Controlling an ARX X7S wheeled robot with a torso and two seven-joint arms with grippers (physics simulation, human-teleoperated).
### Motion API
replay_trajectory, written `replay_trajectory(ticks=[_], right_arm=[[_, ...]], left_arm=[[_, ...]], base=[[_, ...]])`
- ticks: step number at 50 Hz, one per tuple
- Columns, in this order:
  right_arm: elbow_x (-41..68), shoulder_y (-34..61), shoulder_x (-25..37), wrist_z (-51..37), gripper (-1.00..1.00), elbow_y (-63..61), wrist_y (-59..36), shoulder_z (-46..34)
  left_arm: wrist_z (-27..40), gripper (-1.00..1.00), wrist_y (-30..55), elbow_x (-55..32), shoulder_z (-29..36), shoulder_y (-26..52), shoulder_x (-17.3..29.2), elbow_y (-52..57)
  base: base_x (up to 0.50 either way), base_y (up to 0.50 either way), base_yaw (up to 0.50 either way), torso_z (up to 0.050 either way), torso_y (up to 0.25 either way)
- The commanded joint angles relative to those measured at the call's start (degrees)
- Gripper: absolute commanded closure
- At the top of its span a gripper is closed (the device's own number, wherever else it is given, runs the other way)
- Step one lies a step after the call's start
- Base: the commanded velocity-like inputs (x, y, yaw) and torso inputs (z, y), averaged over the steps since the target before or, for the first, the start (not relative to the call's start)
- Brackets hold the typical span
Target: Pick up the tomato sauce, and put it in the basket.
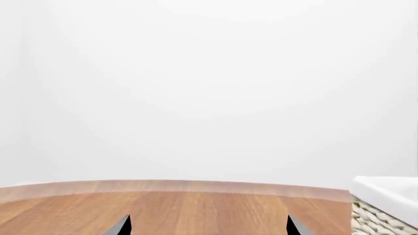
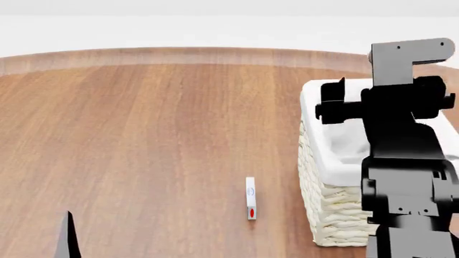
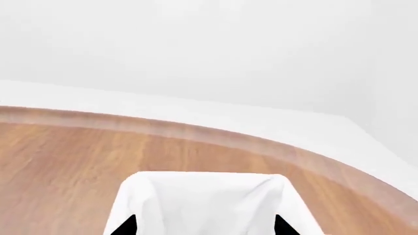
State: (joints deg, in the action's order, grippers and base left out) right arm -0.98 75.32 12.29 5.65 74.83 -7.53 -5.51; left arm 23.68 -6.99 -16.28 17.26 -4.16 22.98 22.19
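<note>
Head view only: small white carton [image 2: 250, 198]

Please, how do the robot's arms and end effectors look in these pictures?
The right arm is matte black, made of blocky segments with small holes, topped by a flat bracket. No cables or markings show. Of the left end effector, only two dark pointed fingertips appear.

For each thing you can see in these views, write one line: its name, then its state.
basket: upright on the table, cloth-lined; contents hidden by the arm.
right end effector: above the basket, tips apart, empty.
left end effector: low over the table, open, empty.
small white object: on the table beside the basket.
</note>
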Motion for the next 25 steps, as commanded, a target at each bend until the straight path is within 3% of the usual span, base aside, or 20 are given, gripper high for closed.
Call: replay_trajectory(ticks=[1, 5, 16, 25], right_arm=[[-3.46, -4.52, -0.10, -5.74, -1.00, -10.49, 10.76, -2.37], [-2.46, -12.91, 0.34, -7.30, -1.00, -27.72, 9.49, -0.94], [-5.12, -26.93, 0.29, -13.47, -1.00, -45.33, 18.24, -1.81], [-6.41, -36.76, 0.51, -15.59, -1.00, -59.98, 19.72, -1.98]], left_arm=[[0.02, -1.00, 0.05, 0.18, 0.37, 0.00, 0.09, -0.05], [-0.03, -1.00, 0.28, 0.20, 0.66, 0.15, 0.10, 0.14], [-0.03, -1.00, 0.52, 0.47, 1.12, 0.32, 0.17, -0.02], [0.11, -1.00, 1.20, 0.84, 1.61, 0.68, 0.24, 0.36]], base=[[0.00, 0.00, 0.00, 0.000, 0.000], [0.00, 0.00, 0.00, 0.000, 0.000], [0.00, 0.00, 0.00, 0.000, 0.000], [0.00, 0.00, 0.00, 0.000, 0.000]])
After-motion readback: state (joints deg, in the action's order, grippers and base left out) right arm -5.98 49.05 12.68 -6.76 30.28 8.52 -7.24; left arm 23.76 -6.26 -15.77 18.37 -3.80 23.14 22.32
